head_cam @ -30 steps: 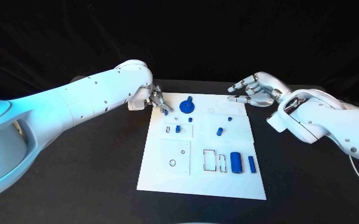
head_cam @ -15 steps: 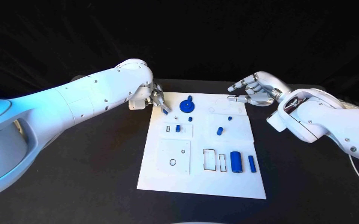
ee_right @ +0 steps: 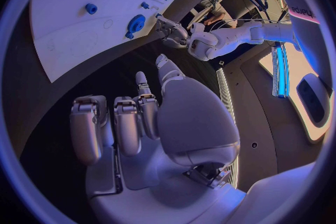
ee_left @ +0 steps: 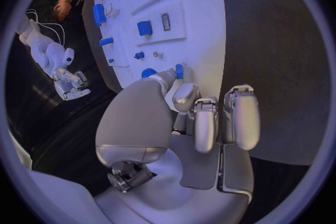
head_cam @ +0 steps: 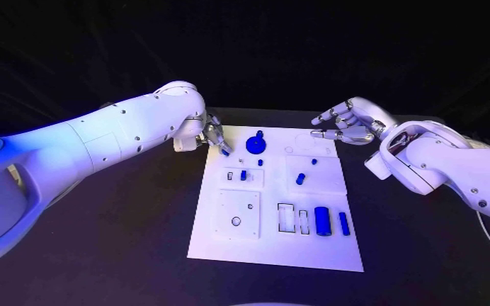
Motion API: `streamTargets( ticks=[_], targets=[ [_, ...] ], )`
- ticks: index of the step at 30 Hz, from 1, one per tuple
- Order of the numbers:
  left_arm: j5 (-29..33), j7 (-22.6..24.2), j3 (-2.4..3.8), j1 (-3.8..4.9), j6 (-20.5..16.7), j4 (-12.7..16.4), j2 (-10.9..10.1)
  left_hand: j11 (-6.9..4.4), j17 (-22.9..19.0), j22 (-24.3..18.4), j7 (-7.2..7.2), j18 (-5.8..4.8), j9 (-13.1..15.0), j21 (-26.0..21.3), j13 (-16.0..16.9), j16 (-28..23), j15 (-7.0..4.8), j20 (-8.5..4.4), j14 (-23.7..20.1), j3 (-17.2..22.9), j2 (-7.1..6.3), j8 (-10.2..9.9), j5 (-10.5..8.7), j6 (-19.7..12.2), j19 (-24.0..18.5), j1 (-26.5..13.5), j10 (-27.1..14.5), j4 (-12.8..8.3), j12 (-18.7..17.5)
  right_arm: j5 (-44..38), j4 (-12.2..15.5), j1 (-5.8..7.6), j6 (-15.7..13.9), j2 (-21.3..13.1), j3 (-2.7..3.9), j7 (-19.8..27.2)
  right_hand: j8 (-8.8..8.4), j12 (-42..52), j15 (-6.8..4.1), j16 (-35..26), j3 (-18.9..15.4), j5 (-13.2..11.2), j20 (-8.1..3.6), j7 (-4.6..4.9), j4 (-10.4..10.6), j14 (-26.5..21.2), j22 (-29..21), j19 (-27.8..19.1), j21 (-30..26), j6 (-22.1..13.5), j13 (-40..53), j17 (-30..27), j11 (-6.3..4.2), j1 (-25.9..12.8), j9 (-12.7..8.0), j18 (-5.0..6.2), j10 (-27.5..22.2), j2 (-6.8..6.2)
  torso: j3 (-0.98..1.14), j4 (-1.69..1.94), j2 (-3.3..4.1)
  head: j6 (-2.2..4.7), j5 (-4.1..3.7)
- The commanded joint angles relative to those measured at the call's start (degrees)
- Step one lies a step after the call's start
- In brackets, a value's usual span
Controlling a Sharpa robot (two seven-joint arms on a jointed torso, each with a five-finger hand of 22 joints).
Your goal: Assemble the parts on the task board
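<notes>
Board (head_cam: 230, 246) is laid flat at the middle of the table (head_cam: 112, 249), with blue parts scattered over it. At its far edge a gear (head_cam: 255, 144) is seen, and just beside it, at the far left corner, a small peg (ee_left: 179, 71) is pinched in the fingertips of the left hand (head_cam: 214, 136) — the remaining fingers are curled in. A cylinder (head_cam: 323, 221) and a thinner bar (head_cam: 344, 224) are laid side by side near the right edge, towards the near end; a short piece (head_cam: 300, 178) is placed further up the board. The right hand (head_cam: 347, 126) is held above the table just off the far right corner, fingers partly curled and apart, with nothing gripped.
</notes>
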Motion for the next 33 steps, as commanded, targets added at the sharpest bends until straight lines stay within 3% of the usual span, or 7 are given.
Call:
streamTargets(
  ticks=[1, 7, 10, 18, 22, 25, 33],
  targets=[
    [3.3, -0.1, 0.00, 0.03, -3.8, 2.6, -1.4, 0.02, 15.1, 6.4, -0.12, -0.10, 0.2, -0.2, 0.2, 0.2, 0.17, 0.26, 5.9, 8.9, -0.36, 0.6, 0.58, -0.1, 3.0, -1.0, 0.6, -8.0, 0.4, -0.2, 0.0, -0.04, 0.9, 0.0, -0.01, 0.4, 0.15, -0.1, 0.02, 0.0, -0.2, 0.4, 0.29, -0.05, 0.0, 6.0, 8.7, 2.6, -0.3, 0.2, 11.5, 14.8, 0.09, -0.3, 0.1, 0.26, 2.8, 0.01, 0.12, 0.18, -0.09, 0.07, 0.06],
    [4.3, -1.6, -0.06, 0.04, -8.8, 10.4, -5.7, -0.18, 15.1, 6.8, -0.35, -0.18, 0.7, 0.1, 0.4, 0.2, 0.04, 0.13, 5.9, 10.5, -1.20, 1.5, 1.56, 0.0, 3.1, -2.5, 0.9, -8.6, 0.6, -0.2, 0.0, -0.04, 0.9, -0.1, -0.05, 0.3, 0.15, -0.1, 0.02, 0.0, -0.2, 0.4, 0.29, -0.05, 0.0, 6.0, 8.7, 2.6, -0.3, 0.2, 11.5, 14.8, 0.09, -0.3, 0.1, 0.26, 2.8, 0.01, 0.42, 0.56, -0.31, -0.04, 0.08],
    [3.3, -1.9, -0.33, -0.16, -11.5, 13.9, -7.5, -0.29, 15.1, 7.0, -0.47, -0.24, 0.9, 0.3, 0.2, 0.2, -0.05, 0.03, 5.9, 11.3, -1.60, 2.0, 2.26, 0.1, 3.2, -3.1, 1.0, -9.0, 0.5, -0.2, -0.1, -0.06, 1.0, 0.0, -0.07, 0.3, 0.15, -0.1, 0.02, 0.0, -0.2, 0.4, 0.29, -0.05, 0.0, 6.0, 8.7, 2.6, -0.3, 0.2, 11.5, 14.8, 0.09, -0.3, 0.1, 0.26, 2.8, 0.01, 0.46, 0.68, -0.34, -0.11, 0.09],
    [-1.0, -2.0, -1.17, -2.45, -18.5, 21.7, -11.2, -0.47, 15.1, 7.5, -0.66, -0.36, 1.2, 0.7, -0.1, 0.2, -0.19, -0.11, 5.9, 12.5, -2.20, 2.7, 2.76, 0.2, 3.4, -3.9, 1.3, -9.4, 0.4, -0.1, -0.2, -0.14, 1.0, -0.1, -0.14, 0.3, 0.15, -0.1, 0.02, 0.0, -0.2, 0.4, 0.29, -0.05, 0.0, 6.0, 8.7, 2.6, -0.3, 0.2, 11.5, 14.8, 0.09, -0.3, 0.1, 0.26, 2.8, 0.01, 0.46, 0.78, -0.43, -0.38, 0.16],
    [-2.6, -2.0, -1.25, -3.32, -19.7, 23.9, -11.9, -0.54, 15.1, 7.7, -0.73, -0.40, 1.3, 0.8, 0.1, 0.2, -0.24, -0.16, 5.9, 12.8, -2.39, 2.9, 2.92, 0.3, 3.5, -4.2, 1.5, -9.5, 0.6, -0.1, -0.2, -0.20, 1.0, -0.1, -0.16, 0.4, 0.15, -0.1, 0.02, 0.0, -0.2, 0.4, 0.29, -0.05, 0.0, 6.0, 8.7, 2.6, -0.3, 0.2, 11.5, 14.8, 0.09, -0.3, 0.1, 0.26, 2.8, 0.01, 0.35, 0.74, -0.40, -0.39, 0.13],
    [-3.6, -2.1, -1.29, -3.67, -19.4, 24.7, -12.1, -0.54, 15.1, 7.7, -0.73, -0.40, 1.3, 0.8, 0.1, 0.2, -0.24, -0.16, 5.9, 12.8, -2.39, 2.9, 2.92, 0.3, 3.5, -4.2, 1.5, -9.5, 0.6, -0.1, -0.2, -0.25, 1.0, -0.1, -0.16, 0.4, 0.15, -0.1, 0.02, 0.0, -0.2, 0.4, 0.29, -0.05, 0.0, 6.0, 8.7, 2.6, -0.3, 0.2, 11.5, 14.8, 0.09, -0.3, 0.1, 0.26, 2.8, 0.01, 0.43, 0.62, -0.37, -0.55, 0.32],
    [-5.0, -2.6, -1.45, -4.07, -16.8, 24.8, -11.9, -0.57, 15.1, 7.8, -0.76, -0.42, 1.3, 0.9, -0.4, 0.2, -0.28, -0.19, 5.9, 13.1, -2.51, 3.0, 3.04, 0.3, 3.5, -4.4, 1.4, -9.6, 0.2, 0.0, -0.2, -0.34, 1.0, -0.1, -0.17, 0.4, 0.15, -0.2, 0.01, 0.0, -0.3, 0.4, 0.28, -0.06, 0.0, 6.0, 8.7, 2.6, -0.3, 0.3, 11.4, 14.7, 0.08, -0.3, 0.1, 0.27, 2.8, 0.02, 0.44, 0.62, -0.33, -0.74, 0.24]
  ],
)
